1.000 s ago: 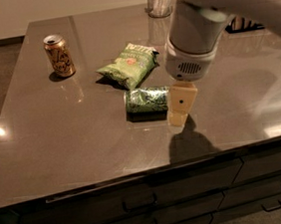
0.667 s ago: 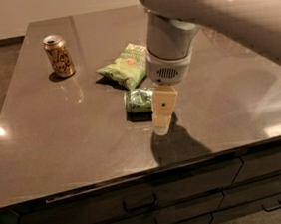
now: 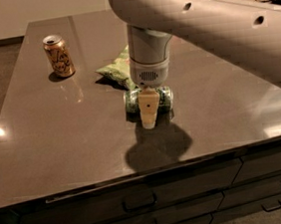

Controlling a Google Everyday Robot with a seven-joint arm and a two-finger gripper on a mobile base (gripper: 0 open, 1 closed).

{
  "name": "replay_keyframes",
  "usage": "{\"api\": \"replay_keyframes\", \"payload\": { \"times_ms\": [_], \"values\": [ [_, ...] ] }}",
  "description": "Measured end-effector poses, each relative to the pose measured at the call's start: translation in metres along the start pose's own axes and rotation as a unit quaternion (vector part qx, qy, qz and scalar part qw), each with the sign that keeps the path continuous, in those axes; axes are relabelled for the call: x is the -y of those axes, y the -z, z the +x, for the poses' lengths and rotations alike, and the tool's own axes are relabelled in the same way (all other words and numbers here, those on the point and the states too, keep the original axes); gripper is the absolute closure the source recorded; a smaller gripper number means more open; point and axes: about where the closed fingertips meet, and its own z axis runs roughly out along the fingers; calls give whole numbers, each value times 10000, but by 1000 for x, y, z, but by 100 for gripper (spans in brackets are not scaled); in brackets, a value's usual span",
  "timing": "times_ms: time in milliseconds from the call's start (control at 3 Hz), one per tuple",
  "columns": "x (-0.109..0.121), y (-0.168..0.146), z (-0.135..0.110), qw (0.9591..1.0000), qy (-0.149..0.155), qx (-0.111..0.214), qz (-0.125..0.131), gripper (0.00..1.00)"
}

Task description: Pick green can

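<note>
Green can: lying on its side on the surface, long axis running left to right, a little right of centre and towards the front edge. Dark-green and white mottled body; only its two ends show on either side of the hand.

Hand: lowered straight down from above, directly at the can's middle. Its cream-coloured front part hangs across the near face of the can, tip at or just above the surface. It covers the can's midsection. Cannot tell whether the hand is spread, pressed together, or pinching the can.

Arm: pale grey, comes in from the upper right, wrist vertical over the can. Dark shadow on the surface just in front of the hand.

Light-green chip bag: just behind the can, partly hidden by the wrist.

Tan-gold can: upright, far left rear, well apart from the green can.

Drawers below the front edge.
</note>
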Motion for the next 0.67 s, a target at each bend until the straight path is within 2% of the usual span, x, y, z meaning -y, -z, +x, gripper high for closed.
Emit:
{"api": "replay_keyframes", "payload": {
  "times_ms": [333, 667],
  "values": [
    [2, 1, -4, 9999, 68, 19, -76, 47],
    [-2, 20, -4, 9996, 250, 124, -86, 71]
  ]
}}
